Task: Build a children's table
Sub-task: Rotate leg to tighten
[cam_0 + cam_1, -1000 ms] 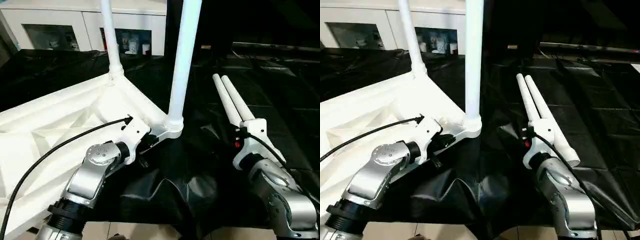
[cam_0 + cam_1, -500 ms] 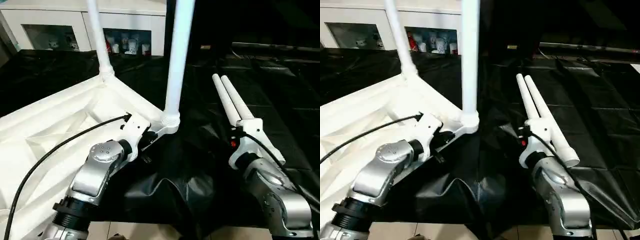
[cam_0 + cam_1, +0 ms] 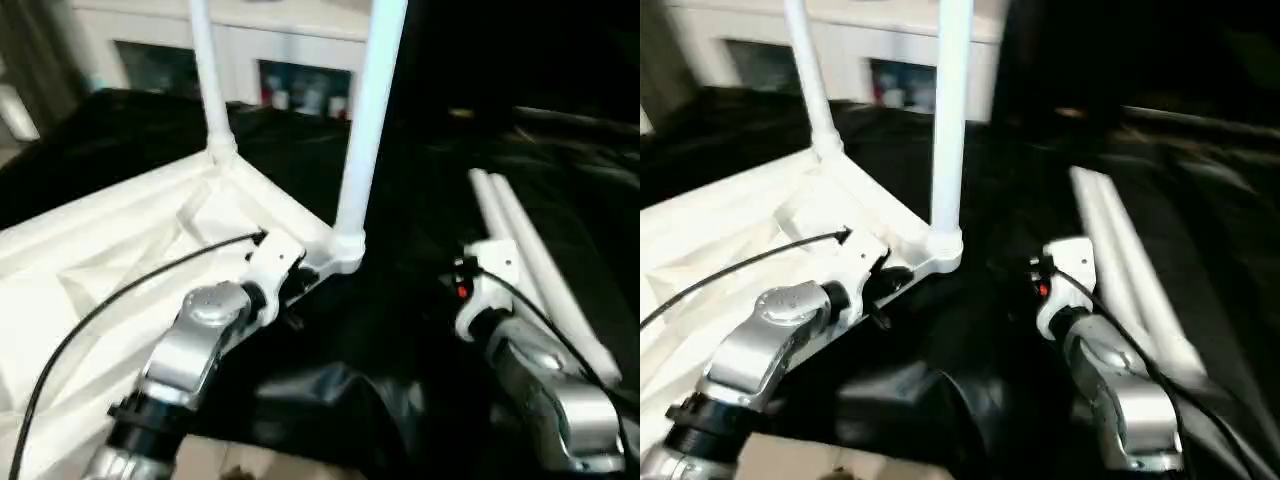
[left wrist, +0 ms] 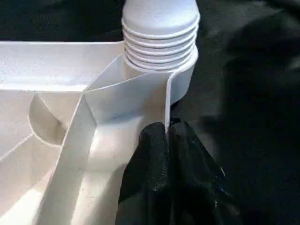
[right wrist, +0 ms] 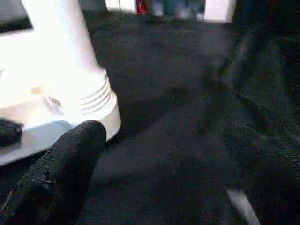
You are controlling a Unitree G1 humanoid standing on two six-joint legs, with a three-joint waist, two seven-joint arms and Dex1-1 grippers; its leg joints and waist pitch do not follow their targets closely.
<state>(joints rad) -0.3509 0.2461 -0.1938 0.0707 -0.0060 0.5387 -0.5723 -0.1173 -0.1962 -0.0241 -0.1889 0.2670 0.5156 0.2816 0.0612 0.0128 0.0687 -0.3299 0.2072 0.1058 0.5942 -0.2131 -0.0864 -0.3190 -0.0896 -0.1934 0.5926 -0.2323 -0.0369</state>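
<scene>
The children's table lies upside down as a white ribbed tabletop (image 3: 110,270) at my left. Two of its white legs stand upright in corner sockets, a near one (image 3: 370,120) and a far one (image 3: 212,90). Two loose legs (image 3: 540,270) lie side by side on the black cloth at the right. My left gripper (image 4: 167,125) is shut on the tabletop's thin rim wall, right beside the near leg's socket (image 4: 159,51). My right gripper (image 3: 462,290) is open and holds nothing. One of its black fingers (image 5: 70,159) points toward that same socket, a short way off it.
A black cloth (image 3: 420,340) covers the work surface and bunches into folds at the front edge. A white cabinet (image 3: 300,40) with glass doors stands behind. The loose legs lie just right of my right forearm (image 3: 550,400).
The whole view has shifted. My right gripper has moved left off the loose legs toward the table's near corner. The left gripper keeps its hold on the rim.
</scene>
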